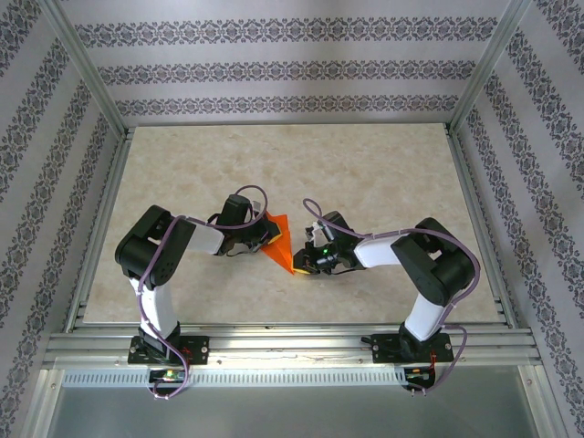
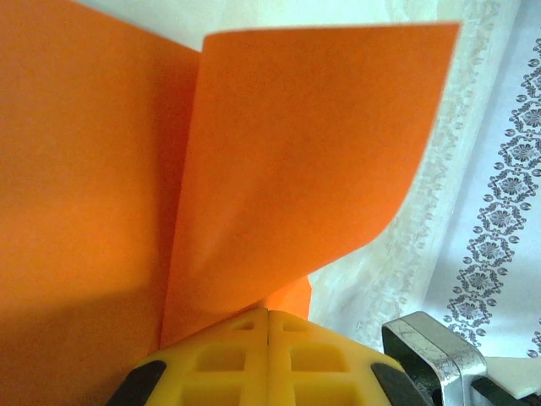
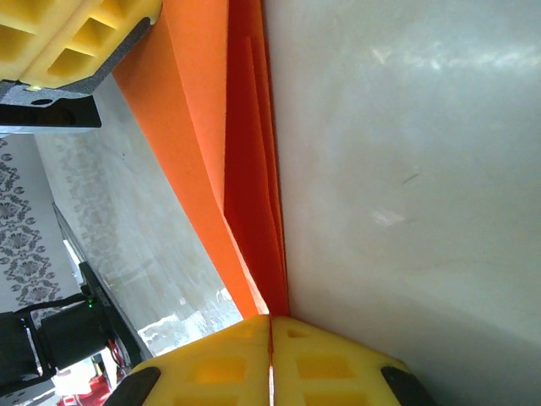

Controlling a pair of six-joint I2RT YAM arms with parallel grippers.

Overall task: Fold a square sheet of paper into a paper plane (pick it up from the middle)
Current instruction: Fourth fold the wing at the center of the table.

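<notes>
The left gripper [image 1: 263,235] pinches the middle and the right gripper [image 1: 306,265] the pointed end of the orange paper plane [image 1: 281,242], which stretches between them, folded layers fanning out just ahead of both.

Folded orange paper [image 1: 281,243] near table [image 1: 383,182] middle

pale marbled table [image 1: 365,173]; orange paper [image 1: 281,243] mid-table, pinched by both grippers
</notes>
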